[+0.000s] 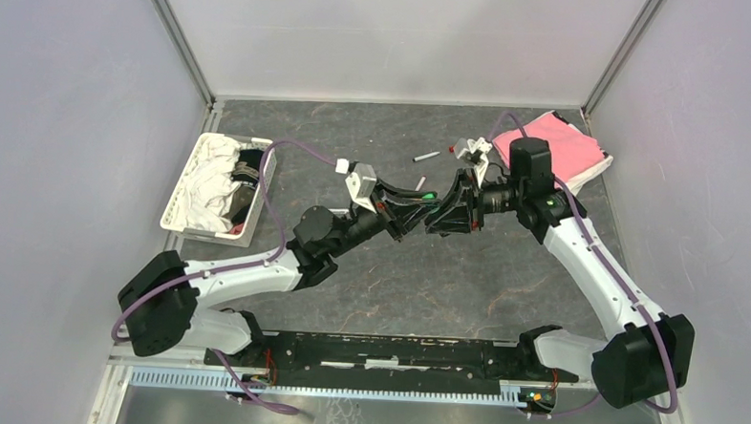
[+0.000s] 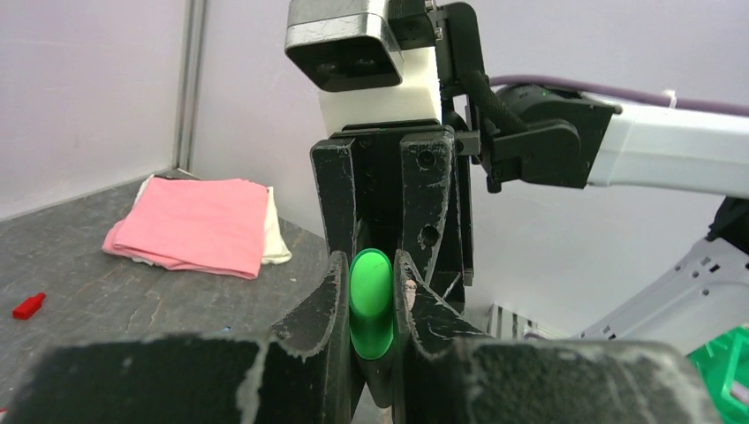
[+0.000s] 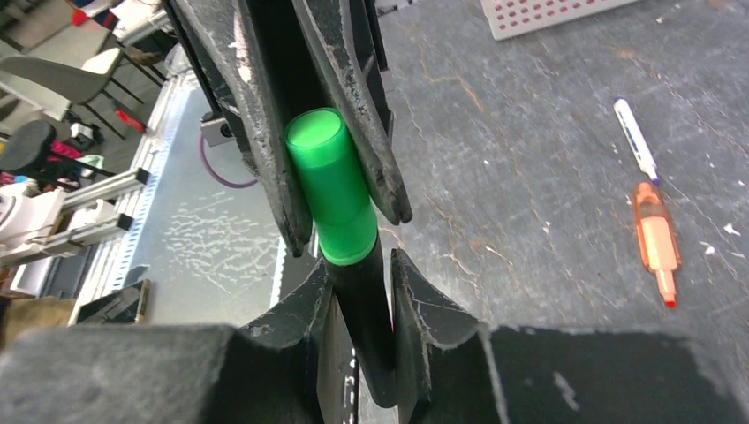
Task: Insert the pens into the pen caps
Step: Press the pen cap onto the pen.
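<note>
The chunky black-and-green marker hangs in the air between my two grippers. In the right wrist view its black barrel (image 3: 366, 318) runs between the fingers of my right gripper (image 3: 360, 263), which is shut on it. The green cap (image 3: 331, 177) sits on the barrel's end and is clamped by my left gripper (image 2: 371, 261). The left wrist view shows the same green cap (image 2: 371, 305) squeezed between that gripper's fingers. From above, both grippers meet tip to tip over the middle of the table, left gripper (image 1: 412, 216) facing right gripper (image 1: 441, 210).
An orange marker (image 3: 656, 243) and a thin white pen (image 3: 636, 140) lie on the grey table. A red cap (image 2: 28, 306) lies near the folded pink cloth (image 1: 556, 148) at the back right. Another thin pen (image 1: 426, 157) lies behind the grippers. A white basket (image 1: 176, 208) of cloths stands at the left.
</note>
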Controlling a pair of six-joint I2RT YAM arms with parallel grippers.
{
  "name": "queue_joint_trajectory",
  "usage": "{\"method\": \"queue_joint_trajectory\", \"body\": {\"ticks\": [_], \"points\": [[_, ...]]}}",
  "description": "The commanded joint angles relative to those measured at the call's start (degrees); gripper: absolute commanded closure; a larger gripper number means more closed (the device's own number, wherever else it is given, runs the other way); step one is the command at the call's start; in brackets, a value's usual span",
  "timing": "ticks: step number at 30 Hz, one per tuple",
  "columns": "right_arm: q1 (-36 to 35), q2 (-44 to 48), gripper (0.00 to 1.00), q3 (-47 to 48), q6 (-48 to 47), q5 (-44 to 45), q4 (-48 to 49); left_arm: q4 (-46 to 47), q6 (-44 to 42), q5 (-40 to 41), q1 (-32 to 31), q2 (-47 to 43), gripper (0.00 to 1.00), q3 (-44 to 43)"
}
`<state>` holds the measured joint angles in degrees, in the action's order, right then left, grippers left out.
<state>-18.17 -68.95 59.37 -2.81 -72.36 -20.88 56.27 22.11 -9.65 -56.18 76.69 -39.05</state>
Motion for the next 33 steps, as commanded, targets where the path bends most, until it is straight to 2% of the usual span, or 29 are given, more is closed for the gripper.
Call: {"method": "queue_joint_trajectory", "body": {"ticks": [1, 4, 6, 11, 14, 18, 23, 26, 29, 33], "points": [[4.3, 2.3, 1.0, 7.5, 14.8, 1.5, 36.7, -40.8, -0.2, -21.5, -12.1, 4.8, 0.98, 12.1], [4.4, 2.1, 1.0, 7.8, 14.1, 2.0, 36.0, -43.0, -0.6, -20.0, -12.2, 5.5, 0.98, 12.3], [4.6, 2.2, 1.0, 7.9, 13.4, 2.5, 35.0, -41.2, 0.4, -20.8, -12.3, 6.2, 0.98, 13.1], [4.6, 2.4, 1.0, 6.1, 15.7, 2.6, 37.4, -29.1, 4.8, -26.5, -12.3, 10.7, 0.98, 13.7], [4.5, 2.9, 1.0, 4.8, 15.9, 2.7, 37.4, -21.8, 8.2, -26.8, -12.4, 14.3, 0.98, 13.6], [4.2, 3.3, 1.0, 1.6, 13.0, 3.1, 34.7, -16.6, 12.3, -20.5, -11.5, 12.8, 0.98, 12.6], [4.2, 2.4, 1.0, 0.3, -5.4, 5.0, 15.2, -12.4, 19.3, -8.3, -7.3, 5.1, 0.97, 13.0], [4.1, 2.5, 1.0, -5.6, -6.4, 4.9, 16.2, -17.1, 18.2, -1.2, -6.8, 1.2, 0.93, 10.5], [4.3, 3.0, 1.0, -9.8, -5.8, 5.7, 18.7, -20.4, 16.6, 2.2, -5.4, -0.8, 0.87, 8.5], [4.2, 1.7, 1.0, -11.4, -8.1, 5.4, 16.6, -19.5, 19.0, 7.6, -2.6, -3.6, 0.71, 9.5]]}}
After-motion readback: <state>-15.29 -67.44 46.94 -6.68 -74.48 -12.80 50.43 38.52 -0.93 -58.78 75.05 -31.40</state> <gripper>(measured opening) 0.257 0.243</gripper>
